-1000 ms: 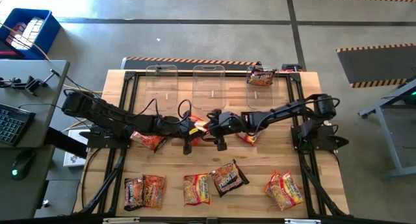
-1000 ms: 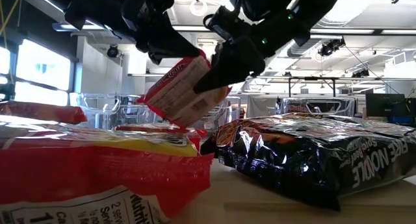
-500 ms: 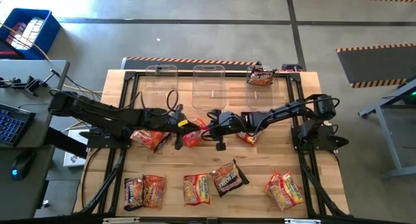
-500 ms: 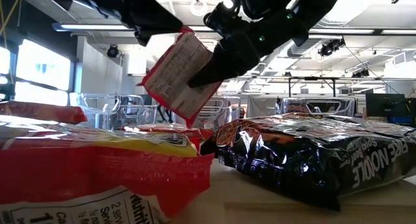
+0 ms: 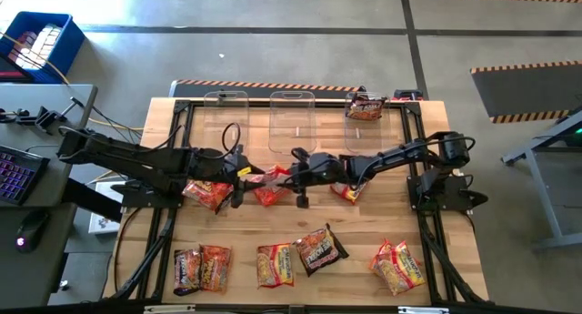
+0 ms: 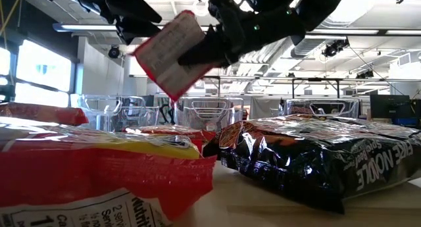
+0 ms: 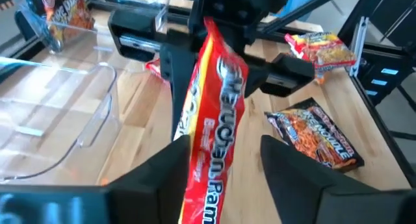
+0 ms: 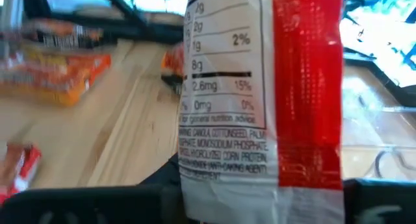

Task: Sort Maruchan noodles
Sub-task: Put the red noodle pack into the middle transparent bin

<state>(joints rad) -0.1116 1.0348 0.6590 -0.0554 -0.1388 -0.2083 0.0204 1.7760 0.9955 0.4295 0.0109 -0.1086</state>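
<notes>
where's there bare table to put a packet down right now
Bare wood lies between the left bin and the table's left edge, and in front of the right arm's base. The front row of packets and the middle, where both grippers meet, are crowded.

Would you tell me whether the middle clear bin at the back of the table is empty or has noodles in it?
Empty. In the high view the middle bin shows only bare clear plastic, while the right-hand bin holds one packet.
</notes>
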